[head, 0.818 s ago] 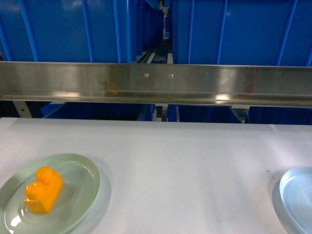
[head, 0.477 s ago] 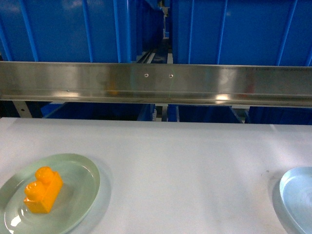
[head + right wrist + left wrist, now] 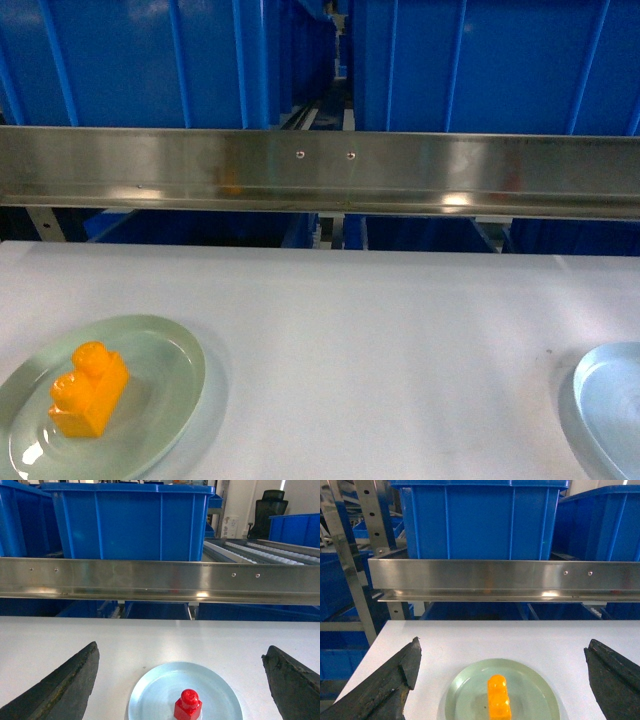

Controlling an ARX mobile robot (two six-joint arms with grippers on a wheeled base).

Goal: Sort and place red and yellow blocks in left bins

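Observation:
An orange-yellow studded block lies on a pale green plate at the table's front left. In the left wrist view that yellow block sits between and below my left gripper, which is wide open and holds nothing. A small red block stands on a pale blue plate, beneath my right gripper, which is also wide open and empty. Large blue bins stand on the rack behind the table. Neither gripper shows in the head view.
A steel rail runs across the table's far edge, in front of the bins. A second blue crate stands at the back right. The table's left edge is near the green plate. A roller conveyor lies far right.

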